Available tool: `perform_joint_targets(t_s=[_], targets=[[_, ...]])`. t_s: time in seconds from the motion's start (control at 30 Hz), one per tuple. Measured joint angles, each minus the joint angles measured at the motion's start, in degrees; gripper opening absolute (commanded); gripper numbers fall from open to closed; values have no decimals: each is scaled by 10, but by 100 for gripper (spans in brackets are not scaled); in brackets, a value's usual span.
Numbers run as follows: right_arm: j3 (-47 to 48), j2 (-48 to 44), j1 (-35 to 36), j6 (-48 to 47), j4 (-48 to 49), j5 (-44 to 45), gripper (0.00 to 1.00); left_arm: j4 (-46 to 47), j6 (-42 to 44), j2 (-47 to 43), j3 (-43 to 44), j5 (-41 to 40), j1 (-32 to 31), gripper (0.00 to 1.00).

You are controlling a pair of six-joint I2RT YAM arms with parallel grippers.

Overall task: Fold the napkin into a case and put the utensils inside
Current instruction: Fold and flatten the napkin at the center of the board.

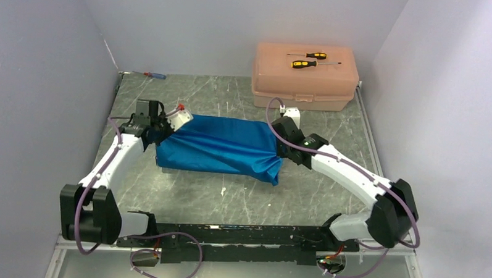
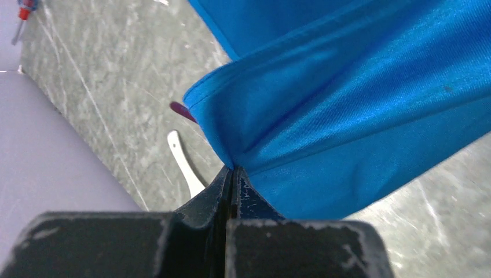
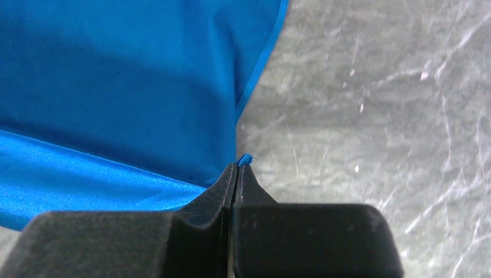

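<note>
Napkin (image 1: 222,144) hangs — 2 corners pinched

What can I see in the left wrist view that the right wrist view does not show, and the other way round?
Only the left wrist view: the left gripper, a white spoon on the table, the end of a purple fork peeking from beneath the napkin, and a small screwdriver in the top left corner.
Only the right wrist view: the right gripper, with a napkin corner sticking out just past its fingertips.
Both: the blue napkin, the grey table, and jaws shut on the cloth.
</note>
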Motion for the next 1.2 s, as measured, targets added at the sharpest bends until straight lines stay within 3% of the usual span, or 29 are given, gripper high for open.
perform_joint_targets(t_s=[0.37,0.7,0.73,0.8,0.87,0.9,0.93,1.0,1.03,1.2], targets=[[84,192,-82,-83,120,-27,0,50,-41,212,128,30,15,3],[174,317,-134,-127,157,-29,0,63,-81,319,188,38,15,3],[184,328,-136,-130,158,-29,7,64,-86,322,190,39,14,7],[199,346,-137,-132,159,-29,22,66,-91,324,192,41,13,31],[210,360,-137,-134,159,-27,50,65,-94,328,195,40,10,48],[215,365,-138,-136,158,-25,61,63,-98,332,199,39,8,53],[223,370,-138,-138,155,-21,71,60,-103,335,203,39,6,63],[250,381,-137,-143,140,-6,80,50,-110,338,209,41,5,90],[267,385,-137,-142,134,3,83,41,-109,338,214,43,4,93],[288,351,-133,-118,115,35,90,-32,-109,325,259,77,5,94]])
